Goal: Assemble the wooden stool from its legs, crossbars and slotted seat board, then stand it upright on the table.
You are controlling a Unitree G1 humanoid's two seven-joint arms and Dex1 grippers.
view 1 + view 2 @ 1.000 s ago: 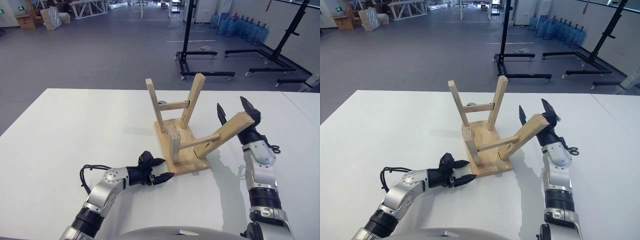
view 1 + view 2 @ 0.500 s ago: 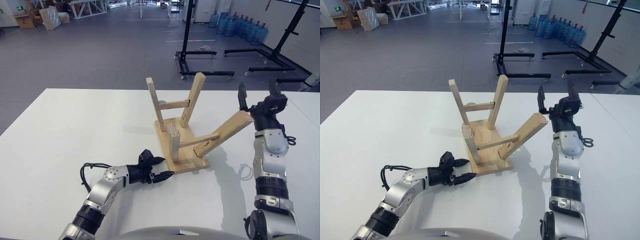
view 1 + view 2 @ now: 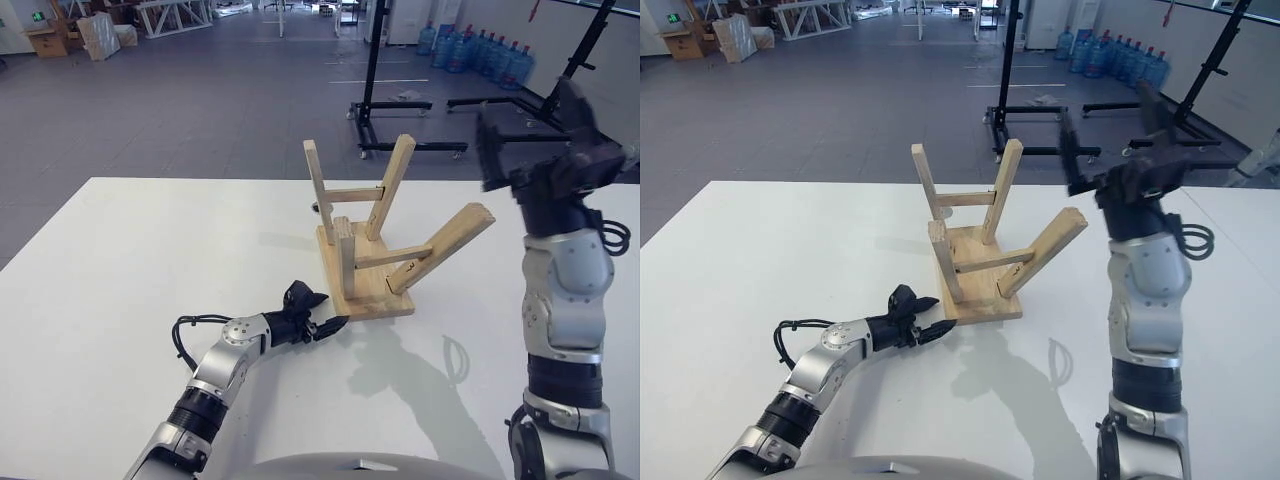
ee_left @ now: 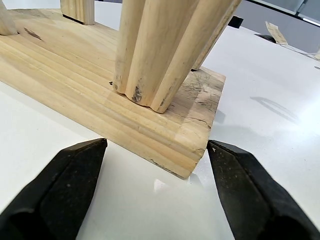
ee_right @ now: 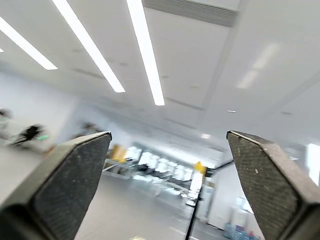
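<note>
Resting upturned near the white surface's [image 3: 120,260] far edge, the pale wooden stool [image 3: 370,250] looks light, rigid: grip a leg. Your left tool [image 3: 323,314] gapes empty by its seat corner; right tool [image 3: 540,140] likewise, aloft.

We see a broad white flat-topped table [image 3: 100,260]; on it the pale wooden stool [image 3: 346,262] lies upside down, its slotted seat board [image 3: 375,298] flat on the surface.

Silver arms [image 3: 556,290] w/ black joint rings, thin black cable [image 3: 182,326] loops nr wrists, dark jaws.
</note>
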